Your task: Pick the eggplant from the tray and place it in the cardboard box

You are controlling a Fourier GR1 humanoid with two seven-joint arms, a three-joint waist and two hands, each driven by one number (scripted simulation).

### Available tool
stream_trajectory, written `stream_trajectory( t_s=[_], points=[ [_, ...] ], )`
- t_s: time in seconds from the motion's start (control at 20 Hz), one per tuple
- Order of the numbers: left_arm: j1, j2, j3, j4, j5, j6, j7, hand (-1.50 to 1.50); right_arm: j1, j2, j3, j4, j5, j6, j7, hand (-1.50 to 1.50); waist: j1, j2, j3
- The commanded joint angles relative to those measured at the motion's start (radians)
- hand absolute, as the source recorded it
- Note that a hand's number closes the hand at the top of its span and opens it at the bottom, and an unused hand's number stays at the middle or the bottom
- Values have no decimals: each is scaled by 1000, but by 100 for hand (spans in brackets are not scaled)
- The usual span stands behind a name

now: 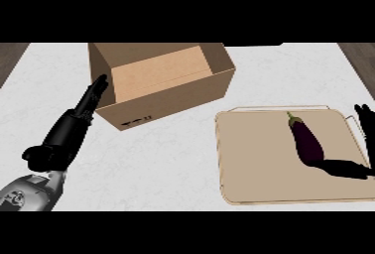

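Cardboard box (164, 94) stood open at the back of the pale surface (147, 163) in the head view, with no eggplant inside. The purple eggplant (307, 141) lay on the beige tray (249, 163), well apart from the box. The right hand (365, 124) sat at the tray's right edge, fingers straight and released, its thumb near the eggplant's lower end. The left hand (92, 96) stretched straight-fingered beside the box's left wall. Grasping, carrying and placing all seemingly remained.
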Motion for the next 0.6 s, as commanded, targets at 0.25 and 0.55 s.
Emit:
stream_trajectory(
  t_s=[0.25, 0.55],
  points=[
    [25, -54, -74, 57, 2, -47, 26, 0, -96, -35, 91, -387, -70, 390, 534, -150, 8, 12, -2],
    [-3, -77, -43, 113, 14, -83, 10, 0, -185, 32, 84, -445, -150, 502, 787, -150, 26, 18, 4]
  ],
)
